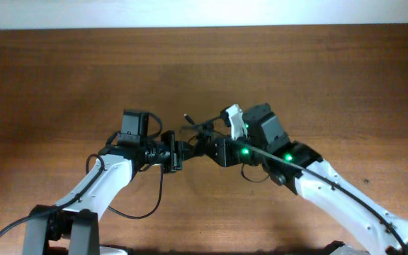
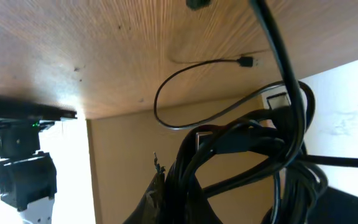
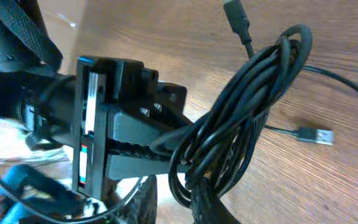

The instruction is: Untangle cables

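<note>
Brown wood-grained table top (image 1: pixel 317 78) is being shown beneath both arms, and a strip of white wall (image 1: pixel 204 13) is being seen along its far edge. Near the middle of the wood, the black two-finger left gripper (image 1: pixel 182 151) is being faced tip to tip by the black two-finger right gripper (image 1: pixel 207 146).

In the right wrist view, the left gripper's fingers (image 3: pixel 138 130) are being pressed together on a coiled bundle of thin black flexible cables (image 3: pixel 247 106), which is being pinched between them. The right gripper is being held partly open. The bundle is being led down toward it just beside the left gripper's tips, but a grip cannot be confirmed.

The cables are being held as several tight loops, raised off the wood just beyond the left gripper's tips. A flat silver-tipped plug (image 3: pixel 316 135) is being left hanging in the air from the bundle, and a small black plug (image 3: pixel 236 14) is being carried above the bundle. In the left wrist view, a loose strand (image 2: pixel 156 106) is being seen curving in a wide loop across the wood.
</note>
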Robot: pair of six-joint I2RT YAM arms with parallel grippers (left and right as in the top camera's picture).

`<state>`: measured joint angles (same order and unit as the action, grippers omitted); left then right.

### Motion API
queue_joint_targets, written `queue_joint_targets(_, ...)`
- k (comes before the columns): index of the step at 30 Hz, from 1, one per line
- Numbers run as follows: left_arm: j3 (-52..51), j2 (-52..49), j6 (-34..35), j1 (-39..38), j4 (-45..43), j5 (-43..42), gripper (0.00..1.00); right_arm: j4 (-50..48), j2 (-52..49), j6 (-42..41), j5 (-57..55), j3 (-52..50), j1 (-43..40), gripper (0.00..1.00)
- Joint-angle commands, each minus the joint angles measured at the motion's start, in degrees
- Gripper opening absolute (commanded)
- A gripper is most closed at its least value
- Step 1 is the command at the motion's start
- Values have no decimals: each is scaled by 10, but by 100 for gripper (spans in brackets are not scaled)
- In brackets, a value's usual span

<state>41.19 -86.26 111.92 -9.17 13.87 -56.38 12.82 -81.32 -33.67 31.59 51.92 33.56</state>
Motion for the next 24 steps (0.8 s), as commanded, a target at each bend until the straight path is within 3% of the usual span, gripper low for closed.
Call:
queue_joint_targets(1,3,8,-23,-15,1,-88,0,-22,-27,19,57,8,-19,21)
queue_joint_targets(4,3,8,-23,-16,1,-105,0,-43,-64,50,48,8,-19,23)
queue_joint_targets(6,3,8,-23,-16,1,-103,0,-41,-79,50,-14,8,-19,9)
queue_joint_targets(8,3,8,-35,-15,1,-96,0,-42,-78,73,23,8,-19,4)
queue_joint_targets(9,3,8,-41,-15,1,-32,0,-36,-64,110,92,8,-19,4)
queue_joint_targets(10,3,8,-42,-15,1,16,0,-16,-48,110,87,8,-19,4)
queue_joint_targets(11,3,8,-66,-15,1,103,0,27,-4,126,66,8,-19,4)
queue_joint_targets(13,3,8,-83,-15,-11,185,0,136,79,136,-44,8,-19,4)
queue_joint_targets(16,3,8,-199,-16,-218,135,0,292,143,132,-248,8,-16,4)
queue_joint_targets(18,3,8,-221,-16,-315,110,0,324,143,118,-250,8,-17,4)
queue_joint_targets(19,3,8,-181,-16,-306,102,0,305,143,119,-220,8,-17,19)
queue_joint_targets(20,3,8,-158,-16,-285,101,0,274,143,121,-201,8,-17,40)
queue_joint_targets(23,3,8,-42,-27,-155,70,0,182,122,120,-185,8,3,45)
queue_joint_targets(24,3,8,-34,-32,-141,71,0,158,106,117,-189,8,25,45)
